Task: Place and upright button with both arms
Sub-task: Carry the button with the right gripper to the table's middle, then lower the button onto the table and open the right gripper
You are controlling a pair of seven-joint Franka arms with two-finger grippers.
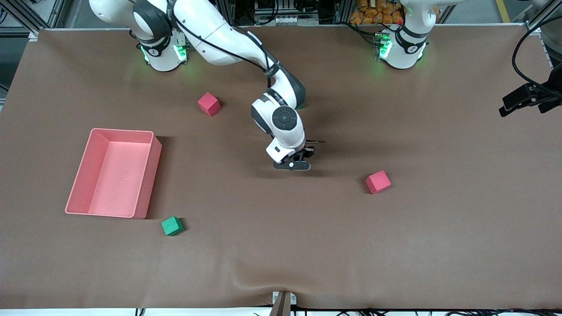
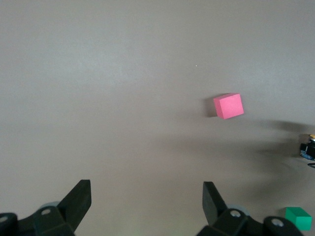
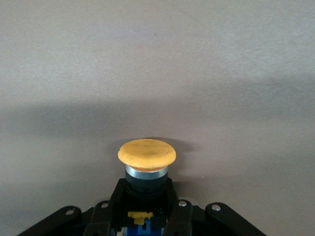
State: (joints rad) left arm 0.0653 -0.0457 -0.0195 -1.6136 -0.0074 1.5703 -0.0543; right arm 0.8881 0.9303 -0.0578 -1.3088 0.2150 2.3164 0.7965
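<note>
Gripping the button (image 3: 146, 167) by its black body, my right gripper (image 3: 145, 209) was clamped shut on it, the round orange cap sticking out from between my fingers toward the wrist camera. In the front view that gripper (image 1: 293, 162) sat just below the centre of the frame, low over the cloth, its own bulk hiding the button from that camera. In the left wrist view the button (image 2: 308, 147) showed only as a small dark shape with a blue bit at the right edge of the frame.

My left gripper (image 2: 146, 204) stood spread as wide as it goes, holding nothing and touching nothing, both black fingers (image 2: 78, 196) at the bottom of its wrist view with bare cloth between them. In the front view it (image 1: 524, 103) waited at the right edge of the frame.

A red cube (image 1: 378, 181) lay right of the frame's centre, near my right gripper but apart from it. Another red cube (image 1: 209, 104) lay upper left of centre. A green cube (image 1: 172, 226) lay lower left, just beside the corner of the pink tray (image 1: 149, 180), which sat at middle left.
</note>
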